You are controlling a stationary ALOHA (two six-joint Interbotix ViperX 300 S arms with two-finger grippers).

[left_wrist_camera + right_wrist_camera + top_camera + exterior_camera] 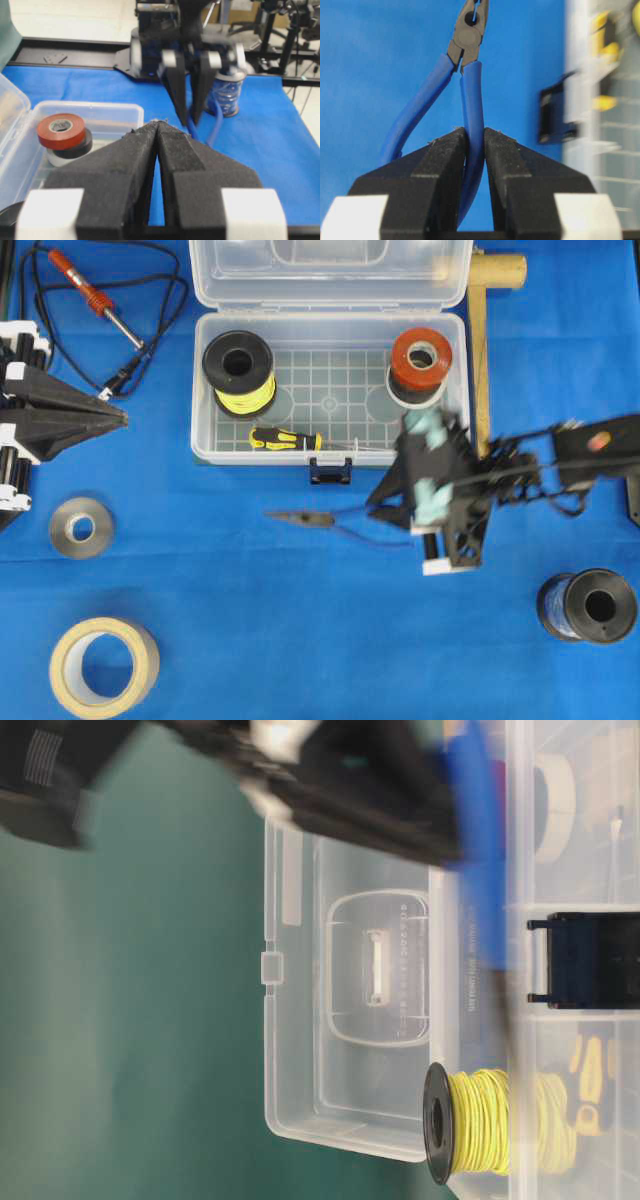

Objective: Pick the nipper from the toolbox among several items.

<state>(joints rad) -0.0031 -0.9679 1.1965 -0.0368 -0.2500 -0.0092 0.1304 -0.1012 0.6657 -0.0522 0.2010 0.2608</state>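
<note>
Right gripper (475, 137) clamps one blue handle of the nipper (305, 519), its long axis pointing away, just outside the toolbox (330, 455); left gripper (159, 132) closed, empty

Red-handled soldering iron (95, 298) with black cord lies at the counter's (250, 640) far left corner. Grey tape roll (81, 527) and tan tape roll (104, 666) near left; dark wire spool (587, 606) near right. Wooden mallet (484, 320) at far right.

Toolbox (205, 430) front wall borders open blue cloth (300, 620)
</note>
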